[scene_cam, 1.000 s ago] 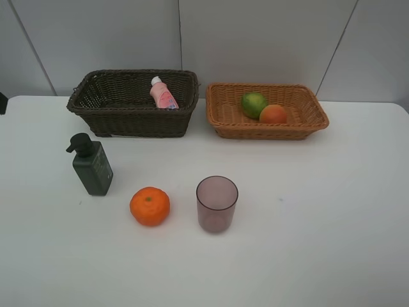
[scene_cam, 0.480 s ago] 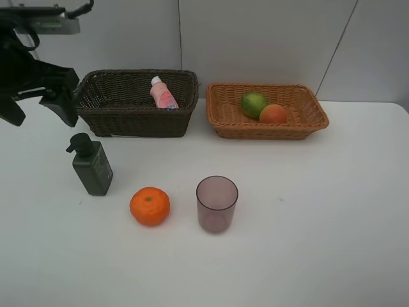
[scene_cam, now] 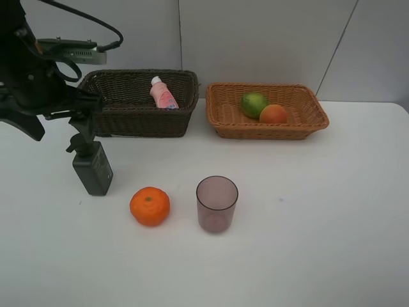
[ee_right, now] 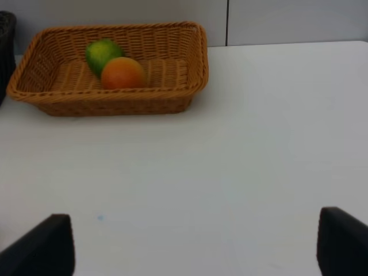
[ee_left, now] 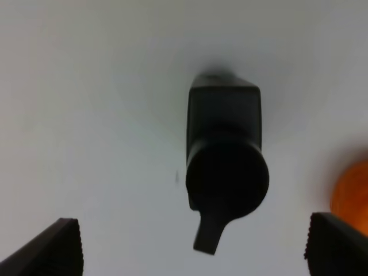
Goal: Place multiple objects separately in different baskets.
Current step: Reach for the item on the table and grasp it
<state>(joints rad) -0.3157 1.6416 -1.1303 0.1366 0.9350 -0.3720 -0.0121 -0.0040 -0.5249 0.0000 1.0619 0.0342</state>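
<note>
The dark green pump bottle [scene_cam: 93,167] stands at the table's left; from above in the left wrist view [ee_left: 224,155] it lies between my open fingers. My left gripper [scene_cam: 57,131] [ee_left: 195,250] hovers open just above it. The orange mandarin [scene_cam: 150,206] [ee_left: 352,195] and the purplish cup [scene_cam: 216,203] stand in front. The small pink bottle [scene_cam: 163,94] lies in the dark brown basket [scene_cam: 131,118]. The green fruit [scene_cam: 254,104] [ee_right: 102,52] and the peach [scene_cam: 273,114] [ee_right: 122,73] lie in the tan basket [scene_cam: 268,131] [ee_right: 109,106]. My right gripper [ee_right: 192,247] is open and empty over bare table.
Both baskets stand side by side at the back by the grey wall. The white table [scene_cam: 319,224] has its back edge near the tan basket's far side. The left arm's cable loops above the dark basket.
My left arm has come in from the left and moved right and down, to stand over the pump bottle. The objects have not moved.
</note>
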